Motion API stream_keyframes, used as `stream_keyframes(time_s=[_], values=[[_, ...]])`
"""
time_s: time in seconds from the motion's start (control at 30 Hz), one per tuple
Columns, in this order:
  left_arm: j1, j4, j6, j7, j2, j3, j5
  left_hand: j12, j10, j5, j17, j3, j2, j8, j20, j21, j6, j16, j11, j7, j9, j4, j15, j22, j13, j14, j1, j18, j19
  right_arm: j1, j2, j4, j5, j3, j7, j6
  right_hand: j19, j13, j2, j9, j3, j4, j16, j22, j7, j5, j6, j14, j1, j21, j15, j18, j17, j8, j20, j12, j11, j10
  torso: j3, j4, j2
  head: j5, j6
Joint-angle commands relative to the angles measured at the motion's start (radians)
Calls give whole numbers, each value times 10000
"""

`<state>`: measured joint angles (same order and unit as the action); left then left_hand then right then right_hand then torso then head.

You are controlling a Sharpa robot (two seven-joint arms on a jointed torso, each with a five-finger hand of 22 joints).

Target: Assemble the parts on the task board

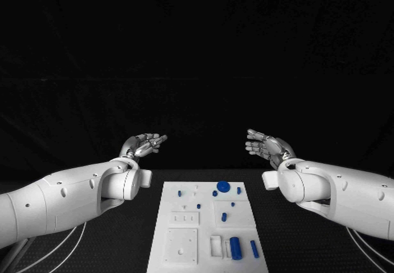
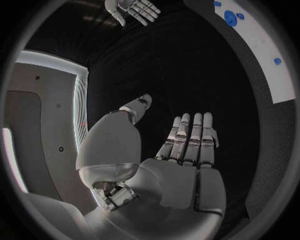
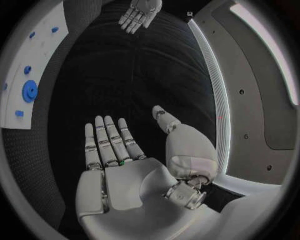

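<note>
Both hands raised over the far part of the table (image 1: 98,250), well apart from the board (image 1: 209,227) and facing each other with palms turned inward. Left hand (image 1: 144,145) open, fingers stretched out side by side, thumb held apart, nothing in it; same seen from its wrist (image 2: 181,155), fingers (image 2: 197,135) straight and empty. Right hand (image 1: 269,147) open too, fingers slightly bent, nothing held; from its wrist (image 3: 119,155) fingers (image 3: 106,140) straight and close together, thumb off to the side. Other hand visible across in each wrist view, right one (image 2: 132,10) and left one (image 3: 140,12), both spread and empty. Board lying flat in the middle of the table between the two arms, nearer to the robot than the hands. On its far end a round blue disc (image 1: 222,185), with several small blue pegs (image 1: 180,193) around it. Farther down, one short blue peg (image 1: 224,216) near the middle. At the near right corner, a thick blue cylinder (image 1: 236,248) lying along the board, and just beside it a thinner blue rod (image 1: 254,249), apart from each other. On the near left side, white square blocks (image 1: 181,245) with small holes. Not touched by any hand, all parts resting on the board.
</note>
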<state>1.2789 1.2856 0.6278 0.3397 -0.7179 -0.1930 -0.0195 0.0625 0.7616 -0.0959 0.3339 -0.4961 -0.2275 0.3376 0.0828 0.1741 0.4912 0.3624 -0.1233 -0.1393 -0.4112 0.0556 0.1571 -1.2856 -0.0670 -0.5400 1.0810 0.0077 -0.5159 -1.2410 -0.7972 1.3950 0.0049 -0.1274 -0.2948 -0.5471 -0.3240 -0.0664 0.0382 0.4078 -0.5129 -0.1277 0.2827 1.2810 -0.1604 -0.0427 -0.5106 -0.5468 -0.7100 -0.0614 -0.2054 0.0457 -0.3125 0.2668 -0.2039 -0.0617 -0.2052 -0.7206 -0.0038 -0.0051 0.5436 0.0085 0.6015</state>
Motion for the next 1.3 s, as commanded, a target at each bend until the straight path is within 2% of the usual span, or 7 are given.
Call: stream_keyframes(time_s=[0.03,0.47,0.67,0.77,0.87,1.13,1.3], values=[[109,-138,-863,-722,61,-66,-269,58,321,-67,130,-213,-83,149,18,99,230,177,-23,-36,-162,34,59,-490,-33,-247,428,-77,-246,-238,-21,-248,-113,-146,1405,1860,-171,-31,-3,163,-249,-129,144,499,-500,-63,-234,-247,-370,-85,-62,133,-143,165,-54,-71,-80,-310,-1,-1,0,0,-2],[107,-51,-1241,-560,-122,-72,-237,254,871,-66,326,114,287,364,-131,354,643,487,-273,-378,-283,-51,85,-476,-117,-776,639,-74,-482,-429,362,-1415,-1561,-285,1506,2106,-464,-66,118,209,-449,-1019,390,502,-658,-133,-480,-614,-1309,-168,-241,198,-299,393,-13,-159,-236,-748,-49,-10,-11,80,66],[108,85,-1347,-465,-236,-73,-344,576,1880,-208,486,415,702,595,-268,725,1435,917,-346,-526,-317,-582,12,-452,-215,-1832,975,250,-1307,-423,479,-1765,-3414,-284,1427,1830,-1141,-142,347,270,-740,-1477,736,475,-672,-596,-1194,-1365,-2198,-353,-291,428,-434,741,58,-421,-232,-1614,-53,-13,8,111,82],[108,246,-1549,-501,-333,-72,-479,891,2717,-312,727,465,932,768,-414,1159,2076,1443,-312,-592,-327,-996,-150,-478,-327,-2902,1209,550,-2120,-423,578,-2003,-4696,-283,1424,1732,-1834,-224,431,309,-966,-1571,1116,457,-571,-728,-1856,-2183,-2660,-563,0,690,-603,1012,136,-683,51,-2372,-52,6,32,88,116],[110,571,-1835,-511,-524,-70,-645,1151,3482,-394,1136,473,1210,859,-759,1872,2747,2056,-127,-412,-317,-1606,-610,-493,-382,-4149,1420,753,-3123,-423,680,-2220,-6361,-280,1426,1802,-2587,-259,529,288,-1307,-1562,1408,378,-489,-664,-2432,-2928,-3101,-737,321,979,-785,1168,174,-833,280,-3005,-55,30,76,75,112],[129,1500,-2094,-248,-1013,-25,-724,1053,3862,-437,1550,203,1405,600,-1069,2434,3134,2088,-30,-338,-178,-2523,-830,-465,-246,-4568,1321,596,-3341,-419,940,-2390,-9952,-275,1412,2049,-5974,-427,735,378,-1783,-1603,2881,211,-92,-582,-3498,-6098,-3735,-1897,1805,2145,-2005,1391,389,-970,776,-4243,-53,195,364,-51,101],[164,1931,-2197,-200,-1227,-9,-730,1005,3857,-425,1598,174,1365,540,-1078,2476,3129,2050,-46,-353,-156,-2618,-830,-460,-213,-4572,1235,577,-3325,-402,1158,-2487,-11741,-273,1468,2159,-8186,-455,889,376,-1577,-1626,4406,515,-19,-610,-3739,-7848,-4052,-3042,2187,2161,-3136,1302,1218,-834,1070,-4542,-59,331,574,-141,82]])
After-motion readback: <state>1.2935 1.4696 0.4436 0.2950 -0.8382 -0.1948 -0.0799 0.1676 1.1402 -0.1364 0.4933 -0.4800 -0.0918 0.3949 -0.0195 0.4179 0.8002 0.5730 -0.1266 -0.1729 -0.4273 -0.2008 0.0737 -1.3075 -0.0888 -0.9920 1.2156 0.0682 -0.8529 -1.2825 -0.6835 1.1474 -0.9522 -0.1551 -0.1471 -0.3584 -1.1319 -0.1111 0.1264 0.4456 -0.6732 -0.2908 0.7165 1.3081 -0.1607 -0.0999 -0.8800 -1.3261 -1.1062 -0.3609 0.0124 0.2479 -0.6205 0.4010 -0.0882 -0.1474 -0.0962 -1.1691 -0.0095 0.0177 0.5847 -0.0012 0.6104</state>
